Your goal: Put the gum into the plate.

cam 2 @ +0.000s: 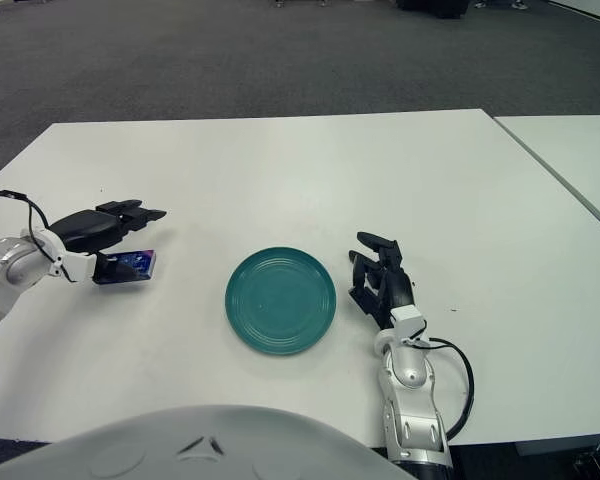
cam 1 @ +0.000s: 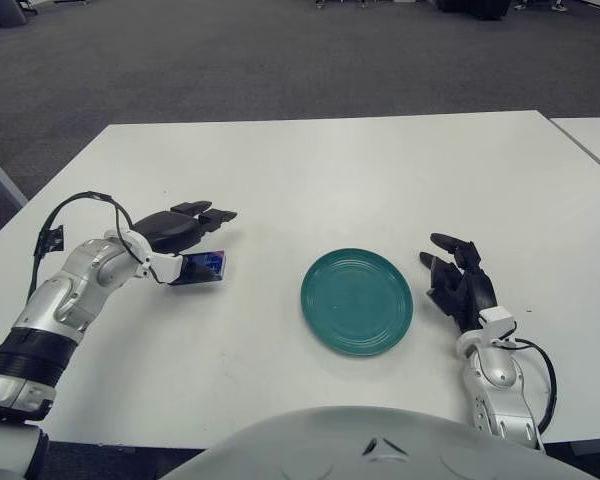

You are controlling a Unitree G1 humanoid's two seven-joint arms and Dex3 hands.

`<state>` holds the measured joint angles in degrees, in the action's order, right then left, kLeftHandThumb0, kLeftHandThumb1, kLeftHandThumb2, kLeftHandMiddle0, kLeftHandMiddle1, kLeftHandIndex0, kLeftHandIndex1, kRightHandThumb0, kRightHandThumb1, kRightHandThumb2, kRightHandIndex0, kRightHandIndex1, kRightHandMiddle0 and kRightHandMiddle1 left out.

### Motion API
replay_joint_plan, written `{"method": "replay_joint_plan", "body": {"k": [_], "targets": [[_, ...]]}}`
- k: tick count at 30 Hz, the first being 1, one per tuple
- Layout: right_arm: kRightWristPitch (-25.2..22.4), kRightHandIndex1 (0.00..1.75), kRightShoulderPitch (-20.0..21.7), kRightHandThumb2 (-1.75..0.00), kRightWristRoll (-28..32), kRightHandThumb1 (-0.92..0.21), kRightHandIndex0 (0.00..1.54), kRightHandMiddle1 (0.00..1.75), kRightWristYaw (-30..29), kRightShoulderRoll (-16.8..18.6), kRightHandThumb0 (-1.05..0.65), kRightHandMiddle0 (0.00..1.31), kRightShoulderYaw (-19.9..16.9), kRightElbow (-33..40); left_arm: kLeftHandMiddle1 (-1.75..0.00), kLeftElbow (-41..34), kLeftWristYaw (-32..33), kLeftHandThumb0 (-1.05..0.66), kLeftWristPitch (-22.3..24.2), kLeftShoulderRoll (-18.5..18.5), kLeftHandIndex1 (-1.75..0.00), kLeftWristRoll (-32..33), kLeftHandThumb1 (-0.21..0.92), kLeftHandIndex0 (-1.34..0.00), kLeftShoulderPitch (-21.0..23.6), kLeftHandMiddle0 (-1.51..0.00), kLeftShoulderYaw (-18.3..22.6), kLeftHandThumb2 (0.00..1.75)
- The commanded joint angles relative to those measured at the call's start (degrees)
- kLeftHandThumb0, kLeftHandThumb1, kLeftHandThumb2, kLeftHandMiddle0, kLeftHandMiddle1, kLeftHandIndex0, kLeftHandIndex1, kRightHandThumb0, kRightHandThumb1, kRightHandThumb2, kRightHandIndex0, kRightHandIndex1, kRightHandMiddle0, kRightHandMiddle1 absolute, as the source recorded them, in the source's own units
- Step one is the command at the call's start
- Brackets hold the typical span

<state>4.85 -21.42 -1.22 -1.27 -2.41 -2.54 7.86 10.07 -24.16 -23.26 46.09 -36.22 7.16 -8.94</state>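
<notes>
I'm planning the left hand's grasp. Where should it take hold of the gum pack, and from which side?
Probably across the gum pack's two long edges, coming from above and its left, where the left hand hovers. It lies flat on the white table, so only its thin edges offer grip.

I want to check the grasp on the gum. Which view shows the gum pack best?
The left eye view: the gum pack shows nearer the frame's centre, under the left robot hand. The right eye view shows the same pack, closer to the picture's left edge.
</notes>
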Motion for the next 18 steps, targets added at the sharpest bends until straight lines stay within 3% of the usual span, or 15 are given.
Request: {"method": "replay_joint_plan", "body": {"k": [1,18], "targets": [[-2.9,0.52,-1.2,-0.79,0.1,-0.92,0.41,1.08,0.3,0.0,-0.64,0.00,-0.1,-2.4,0.00,3.9,2.7,-1.05,-0.3,0.6,-0.07,-2.3,0.92,0.00,2.4,0.00,-1.2,0.40],[-2.6,0.54,-0.5,-0.77,0.6,-0.92,0.43,1.09,0.4,-0.1,-0.62,0.00,-0.8,-3.2,0.00,5.7,4.7,-1.05,-0.3,0.5,-0.05,-3.0,0.92,0.00,3.9,0.00,-3.1,0.36]]}}
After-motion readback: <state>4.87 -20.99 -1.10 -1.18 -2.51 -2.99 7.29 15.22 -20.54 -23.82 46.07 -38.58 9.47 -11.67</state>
